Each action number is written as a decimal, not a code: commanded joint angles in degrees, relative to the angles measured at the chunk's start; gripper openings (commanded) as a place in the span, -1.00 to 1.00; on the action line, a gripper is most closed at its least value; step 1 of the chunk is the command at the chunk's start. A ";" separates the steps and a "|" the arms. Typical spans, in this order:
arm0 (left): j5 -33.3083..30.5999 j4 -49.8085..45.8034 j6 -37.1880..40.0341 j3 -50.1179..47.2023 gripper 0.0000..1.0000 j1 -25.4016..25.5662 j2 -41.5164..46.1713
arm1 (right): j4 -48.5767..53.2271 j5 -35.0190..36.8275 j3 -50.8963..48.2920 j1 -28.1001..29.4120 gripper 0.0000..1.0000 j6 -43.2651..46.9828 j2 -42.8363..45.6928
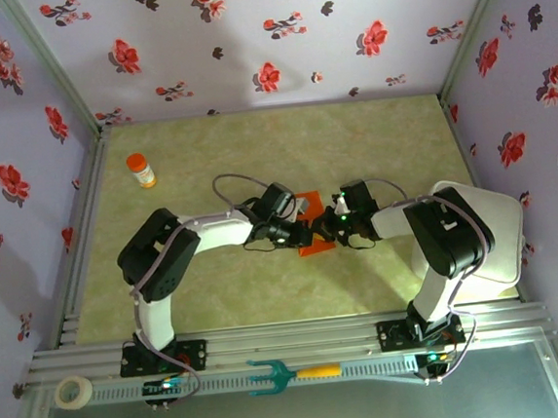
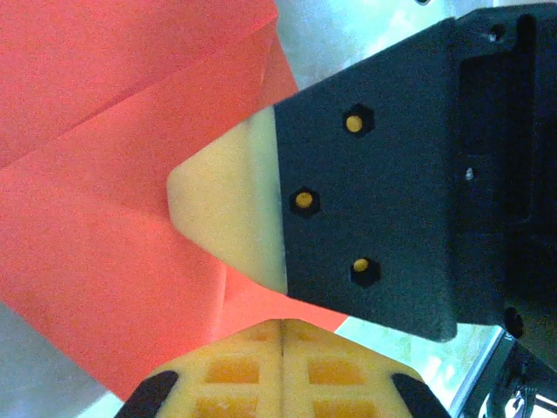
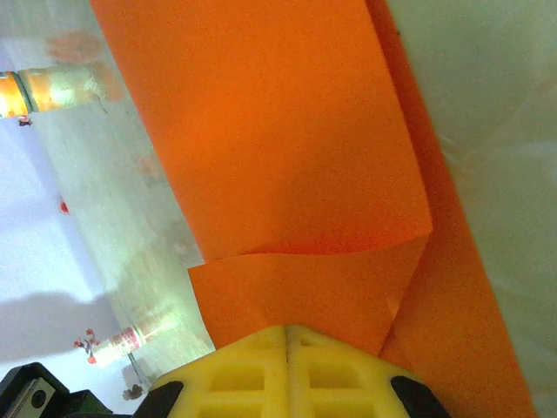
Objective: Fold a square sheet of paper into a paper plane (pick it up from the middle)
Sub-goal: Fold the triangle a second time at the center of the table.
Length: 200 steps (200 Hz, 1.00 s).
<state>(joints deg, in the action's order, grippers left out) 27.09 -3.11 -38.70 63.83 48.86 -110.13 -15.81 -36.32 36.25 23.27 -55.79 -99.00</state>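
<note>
The square sheet of paper (image 1: 316, 246), orange-red and partly folded, lies at the middle of the table between my two grippers. My left gripper (image 1: 301, 232) meets it from the left. In the left wrist view its yellow jaws (image 2: 285, 326) are shut at the paper (image 2: 104, 218), which runs right up to their tips. One cream-tipped finger (image 2: 222, 205) of the right gripper rests on the sheet. My right gripper (image 1: 331, 226) comes from the right. Its jaws (image 3: 287, 331) are shut on a flap of the paper (image 3: 278, 131) that curls up and over.
An orange-capped bottle (image 1: 141, 169) stands at the back left of the green table (image 1: 371, 142). A white device (image 1: 502, 238) sits at the right edge. On the front rail lie a teal fork tool (image 1: 274, 375) and a tape roll (image 1: 74, 391). Flowered walls close three sides.
</note>
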 commanded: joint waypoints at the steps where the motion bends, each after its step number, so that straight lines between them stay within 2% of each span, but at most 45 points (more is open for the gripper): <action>1: 1.19 0.30 -0.18 1.51 -1.00 0.36 -1.50 | 4.56 4.23 -1.83 0.11 -0.91 -0.75 -1.66; 100: 0.05 -0.78 -0.10 0.42 -1.00 0.36 -2.66 | 4.82 4.41 -1.99 0.11 -0.91 -0.58 -1.90; 200: -0.44 -1.22 0.79 -5.17 -1.00 0.53 -0.72 | 6.01 5.18 -1.72 0.07 -0.91 0.07 -2.10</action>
<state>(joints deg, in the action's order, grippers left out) 27.16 -1.63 -38.68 61.25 48.90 -111.66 -15.77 -36.23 36.25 23.27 -55.77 -99.00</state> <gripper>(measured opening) 0.059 0.060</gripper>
